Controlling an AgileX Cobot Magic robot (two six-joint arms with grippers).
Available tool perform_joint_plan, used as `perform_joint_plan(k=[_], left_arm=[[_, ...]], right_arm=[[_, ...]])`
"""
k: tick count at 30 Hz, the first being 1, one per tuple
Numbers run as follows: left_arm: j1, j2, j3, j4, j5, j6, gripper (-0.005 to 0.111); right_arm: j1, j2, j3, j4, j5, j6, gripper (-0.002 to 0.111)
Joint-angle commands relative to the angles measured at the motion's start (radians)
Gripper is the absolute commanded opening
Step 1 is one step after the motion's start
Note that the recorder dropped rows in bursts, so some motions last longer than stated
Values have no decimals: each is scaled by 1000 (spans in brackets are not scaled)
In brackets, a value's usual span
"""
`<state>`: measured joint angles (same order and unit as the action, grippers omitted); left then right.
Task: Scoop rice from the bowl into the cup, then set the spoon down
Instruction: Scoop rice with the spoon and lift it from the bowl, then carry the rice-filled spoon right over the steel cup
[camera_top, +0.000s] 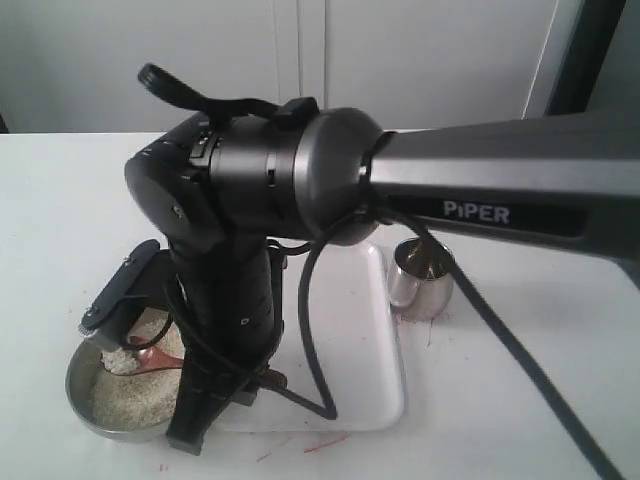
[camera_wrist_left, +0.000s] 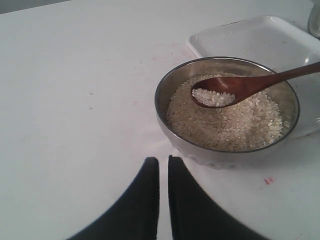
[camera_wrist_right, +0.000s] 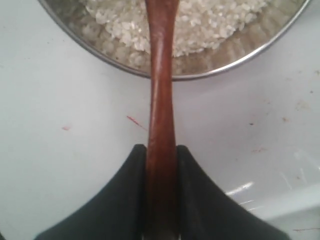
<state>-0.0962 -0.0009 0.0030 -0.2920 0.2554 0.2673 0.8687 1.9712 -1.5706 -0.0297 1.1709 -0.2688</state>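
The wide steel bowl (camera_wrist_left: 165, 87) holds a bed of white rice (camera_wrist_left: 225, 127) and stands at the lower left of the exterior view (camera_top: 80, 385). My right gripper (camera_wrist_right: 161, 147) is shut on the handle of the reddish-brown wooden spoon (camera_wrist_right: 161, 95). The spoon's head (camera_wrist_left: 212, 95) sits over the rice with a small heap of grains in it. Beside the bowl, over bare table, my left gripper (camera_wrist_left: 163, 160) is slightly open with nothing between its fingers. The shiny steel cup (camera_top: 420, 280) stands right of the tray, apart from both grippers.
A white rectangular tray (camera_top: 365, 330) lies between bowl and cup. The right arm (camera_top: 480, 195) crosses the exterior view and hides part of the bowl and the spoon handle. A black part with a grey tip (camera_top: 115, 300) hangs over the bowl's far rim.
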Motion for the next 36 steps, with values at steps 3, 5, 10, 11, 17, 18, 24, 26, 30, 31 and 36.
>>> perform_joint_plan(k=[3,5,10,11,17,18,24,26,30,31,36], left_arm=[[-5,1,-3,-7,-1,-2,14],[-5,1,-3,-7,-1,-2,14],[-5,1,-3,-7,-1,-2,14],[-5,1,-3,-7,-1,-2,14],[-5,1,-3,-7,-1,-2,14],[-5,1,-3,-7,-1,-2,14],[-5,1,-3,-7,-1,-2,14],[-5,1,-3,-7,-1,-2,14],[-5,1,-3,-7,-1,-2,14],[-5,1,-3,-7,-1,-2,14],[-5,1,-3,-7,-1,-2,14]], right_arm=[[-30,-55,3,123,17,-78,0],[-30,-80,21,100,18,-78,0],[-30,-153,70,67,50,-69,0],[-30,-171,82,55,50,-65,0],[-35,-287,154,10,50,-40,0],[-42,-308,163,10,50,-38,0],[-116,-433,218,1,50,23,0],[-146,-469,229,-23,50,62,0],[-193,-538,248,-145,50,148,0],[-205,-551,257,-163,50,164,0],[-278,-582,315,-165,50,167,0]])
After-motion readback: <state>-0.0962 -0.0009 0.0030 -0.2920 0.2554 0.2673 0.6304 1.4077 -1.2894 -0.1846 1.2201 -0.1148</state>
